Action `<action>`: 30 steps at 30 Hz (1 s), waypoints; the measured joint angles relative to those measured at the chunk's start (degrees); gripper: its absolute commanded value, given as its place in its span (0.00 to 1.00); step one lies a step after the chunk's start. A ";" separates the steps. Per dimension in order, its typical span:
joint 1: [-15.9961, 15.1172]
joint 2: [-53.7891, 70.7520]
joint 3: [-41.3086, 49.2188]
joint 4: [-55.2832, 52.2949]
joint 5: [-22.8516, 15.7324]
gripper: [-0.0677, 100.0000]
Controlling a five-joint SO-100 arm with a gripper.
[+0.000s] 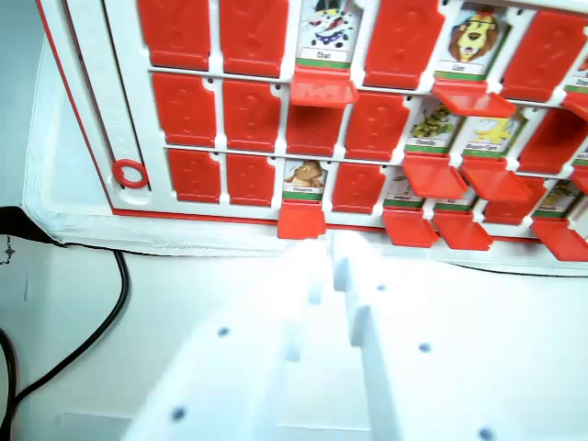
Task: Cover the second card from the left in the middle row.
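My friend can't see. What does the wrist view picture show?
A white gripper hovers just below a red and white game board. Most cards are covered by red flaps; a few animal cards show, like a dog and a lion. A black cable lies at the wrist view's left.

Wrist view, close above hand (333,262), facing game board (92,110)

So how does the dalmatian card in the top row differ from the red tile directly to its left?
The dalmatian picture card is uncovered, showing a spotted dog and a label strip; the red plastic tile beside it is closed, showing only a faint question mark. The dalmatian card's red flap hangs down over the row below, while the closed tile sits flush in its slot. Both sit in the top visible row of the white game board, side by side.
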 measured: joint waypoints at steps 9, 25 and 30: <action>3.08 8.53 -1.49 15.91 -0.97 0.00; 3.34 14.15 -6.15 15.73 -1.85 0.00; 3.34 14.59 -6.24 15.47 -1.49 0.00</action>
